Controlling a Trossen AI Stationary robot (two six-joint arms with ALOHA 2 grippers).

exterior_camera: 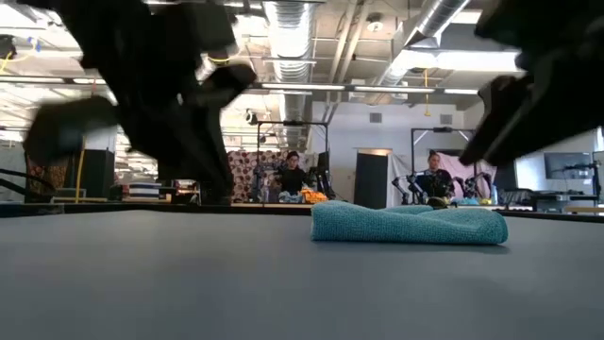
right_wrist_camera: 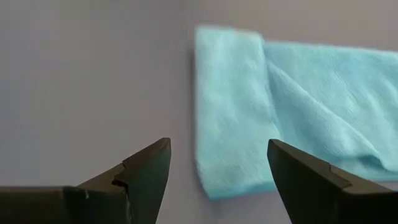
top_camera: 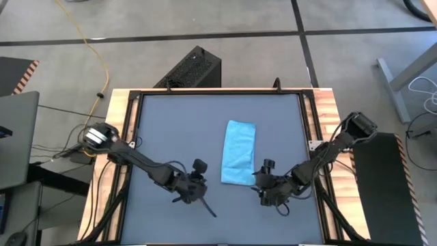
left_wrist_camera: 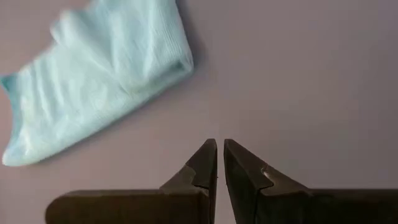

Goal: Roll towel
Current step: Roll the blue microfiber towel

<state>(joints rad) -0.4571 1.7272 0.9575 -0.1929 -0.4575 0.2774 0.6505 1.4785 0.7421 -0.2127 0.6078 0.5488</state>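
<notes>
The towel lies near the middle of the table, a little toward the right side, as a long narrow strip that is folded over on itself. One short end points to the far edge, the other to the near edge where both grippers are. No gripper touches it.

I judge that the rolling has not begun and the step in hand is to take the near short end. To do it well, the right gripper should come down on the corner of that end, catch only the top edge of the cloth, and turn it over toward the far side in small, even moves. If the two arms work together, each on one corner, the roll should stay straight. A grip on one corner only may give a crooked roll, because the cloth is soft and its layers are loose.

The right arm reaches in from the right edge, bent at the elbow, with its gripper low over the table just beside the near right corner of the towel. Its fingers stand wide apart, with nothing between them.

The left arm stretches from the left edge across the table. The left gripper hangs low near the front, apart from the towel on its left side. Its fingers are together and empty.
</notes>
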